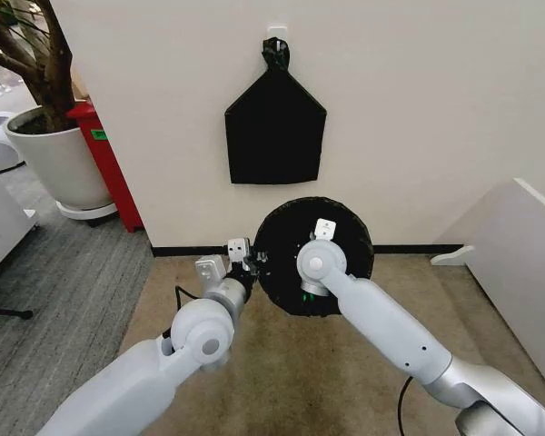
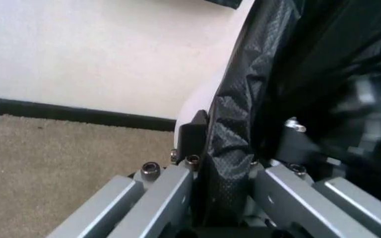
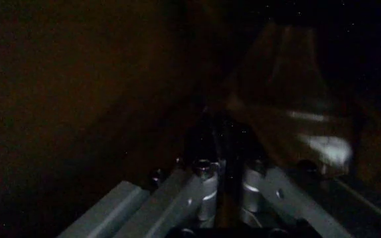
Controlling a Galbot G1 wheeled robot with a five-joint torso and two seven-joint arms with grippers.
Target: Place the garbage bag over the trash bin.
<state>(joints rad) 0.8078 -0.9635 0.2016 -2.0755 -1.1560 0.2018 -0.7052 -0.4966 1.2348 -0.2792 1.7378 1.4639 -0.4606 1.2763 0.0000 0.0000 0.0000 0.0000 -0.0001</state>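
While the left gripper (image 2: 227, 171) pinches the garbage bag (image 1: 286, 227) at the trash bin (image 2: 194, 101) rim by the wall, right gripper (image 1: 311, 292) grip inside is unreadable; next, seat the film downward.

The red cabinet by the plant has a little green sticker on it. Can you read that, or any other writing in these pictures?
No text can be read anywhere.
Green sticker on the red cabinet: too small to read.
White tag on the right arm's end effector, over the garbage bag: no legible writing.
Black bundle on the wall: no lettering.
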